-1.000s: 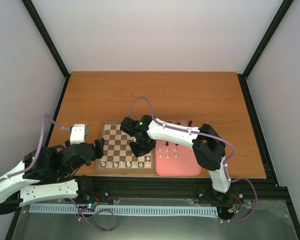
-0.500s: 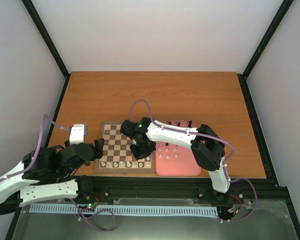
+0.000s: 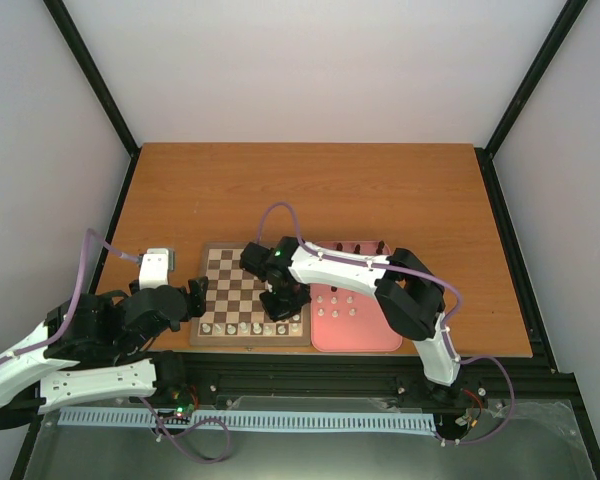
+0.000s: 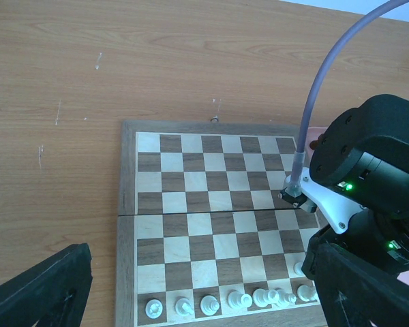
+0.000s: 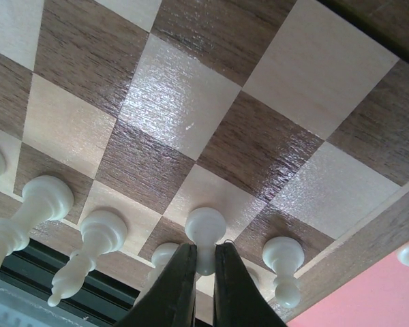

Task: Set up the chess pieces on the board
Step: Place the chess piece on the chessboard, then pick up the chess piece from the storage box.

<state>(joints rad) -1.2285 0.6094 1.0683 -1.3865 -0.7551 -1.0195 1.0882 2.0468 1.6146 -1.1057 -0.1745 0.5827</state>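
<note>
The wooden board (image 3: 235, 275) lies at the near middle of the table. A row of cream-white chess pieces (image 3: 245, 328) stands along its near edge, also seen in the left wrist view (image 4: 235, 300). My right gripper (image 3: 285, 312) is low over the board's near right corner. In the right wrist view it (image 5: 203, 272) is shut on a white pawn (image 5: 204, 228) that sits on or just above a light square. Another white pawn (image 5: 283, 255) stands just to its right. My left gripper (image 3: 195, 298) is open and empty beside the board's left edge.
A pink tray (image 3: 365, 335) lies right of the board with several white pieces (image 3: 338, 300) on it and dark pieces (image 3: 365, 247) at its far edge. My right arm (image 4: 375, 157) reaches over the board's right side.
My right gripper has shifted slightly nearer and lower over the board's near right corner with the pawn. My left arm has not moved.
</note>
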